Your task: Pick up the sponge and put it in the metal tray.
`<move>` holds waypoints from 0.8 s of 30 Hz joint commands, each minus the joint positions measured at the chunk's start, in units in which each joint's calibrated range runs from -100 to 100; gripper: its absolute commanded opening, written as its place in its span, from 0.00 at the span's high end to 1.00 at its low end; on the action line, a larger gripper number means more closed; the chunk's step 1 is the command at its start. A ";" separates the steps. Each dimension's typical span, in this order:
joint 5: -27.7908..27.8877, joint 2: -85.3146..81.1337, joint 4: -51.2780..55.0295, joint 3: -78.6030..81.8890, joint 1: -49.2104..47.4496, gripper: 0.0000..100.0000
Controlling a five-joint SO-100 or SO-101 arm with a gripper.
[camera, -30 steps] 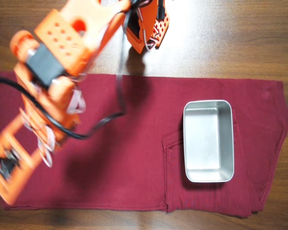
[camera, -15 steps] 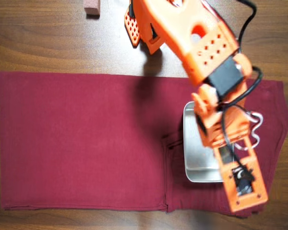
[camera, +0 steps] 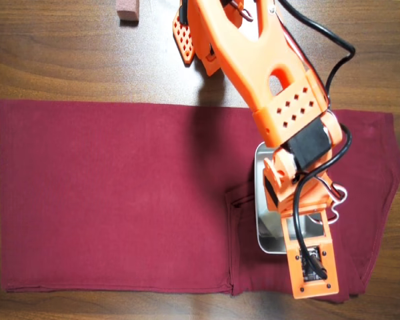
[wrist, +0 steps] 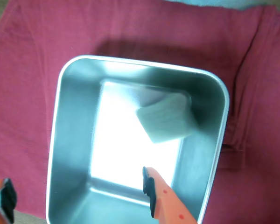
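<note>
In the wrist view the sponge [wrist: 165, 122], a pale beige-grey block, lies tilted inside the metal tray [wrist: 65, 140], towards its right wall. My gripper [wrist: 78, 192] hangs above the near end of the tray, open and empty, apart from the sponge. One orange finger [wrist: 163, 200] shows at the bottom centre and the other [wrist: 3, 198] at the bottom left. In the overhead view my orange arm [camera: 280, 113] covers most of the tray [camera: 262, 200]; the sponge partly shows and the fingertips are hidden there.
The tray stands on a dark red cloth [camera: 113, 200] spread over a wooden table [camera: 67, 60]. A pinkish-brown block [camera: 127, 10] lies at the table's top edge, left of the arm's base. The cloth is folded beside the tray [wrist: 245, 93].
</note>
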 commanded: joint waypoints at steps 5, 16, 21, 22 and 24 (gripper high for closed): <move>1.81 -9.19 -2.68 -1.07 4.97 0.73; 12.06 -67.51 -3.05 55.19 37.02 1.00; 11.92 -79.59 7.55 67.84 36.25 1.00; 11.92 -81.10 8.20 70.39 36.06 1.00; 11.67 -83.94 10.41 73.67 36.35 1.00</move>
